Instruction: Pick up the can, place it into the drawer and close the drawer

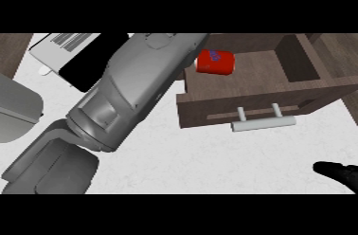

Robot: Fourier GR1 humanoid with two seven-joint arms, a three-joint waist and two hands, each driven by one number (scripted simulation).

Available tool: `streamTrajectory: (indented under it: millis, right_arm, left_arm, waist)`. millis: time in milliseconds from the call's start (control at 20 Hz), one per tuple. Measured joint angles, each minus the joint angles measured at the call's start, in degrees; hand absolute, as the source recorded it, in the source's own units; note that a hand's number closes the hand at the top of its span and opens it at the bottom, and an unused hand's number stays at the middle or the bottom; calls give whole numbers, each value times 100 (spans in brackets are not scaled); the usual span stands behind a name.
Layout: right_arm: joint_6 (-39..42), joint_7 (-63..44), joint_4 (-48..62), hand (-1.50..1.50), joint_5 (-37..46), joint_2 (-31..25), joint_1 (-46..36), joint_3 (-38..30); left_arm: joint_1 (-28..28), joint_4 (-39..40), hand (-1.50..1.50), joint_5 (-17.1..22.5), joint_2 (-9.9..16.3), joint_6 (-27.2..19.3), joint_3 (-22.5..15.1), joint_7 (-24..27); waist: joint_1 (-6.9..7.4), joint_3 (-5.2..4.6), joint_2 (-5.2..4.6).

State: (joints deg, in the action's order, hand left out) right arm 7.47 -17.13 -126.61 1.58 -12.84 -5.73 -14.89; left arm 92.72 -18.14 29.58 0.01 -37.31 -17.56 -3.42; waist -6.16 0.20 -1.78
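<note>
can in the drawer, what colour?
Red, with a small blue mark on its side: the cylindrical can lies in the open wooden drawer. Head view.

Only an unreadable blue mark on the red can (215, 61).

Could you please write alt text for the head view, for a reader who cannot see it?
A red can lies inside an open wooden drawer with a pale bar handle. The left forearm stretches diagonally toward the drawer, its hand hidden. The black right hand shows at the lower right edge.
</note>
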Motion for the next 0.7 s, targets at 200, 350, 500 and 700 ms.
streamTrajectory:
  millis: [200, 350, 500, 700]
  right_arm:
    - [55, 184, 164, -150, 686, -225, -226, 337]
    - [48, 361, 412, -150, 1255, -381, -393, 582]
    - [3, 412, 692, -150, 1865, -504, -664, 915]
    - [-211, 673, 1311, -150, 2701, -535, -934, 1367]
  left_arm:
    - [-45, -50, -150, 216, 0, 17, 16, 116]
    - [23, -19, -150, 350, -1, 8, 87, 189]
    - [72, 42, -150, 425, 0, 18, 125, 276]
    - [104, 108, -150, 445, -1, 50, 153, 392]
  waist:
    - [60, -4, -3]
    - [117, -6, -12]
    - [193, -8, -11]
    - [346, -10, 13]
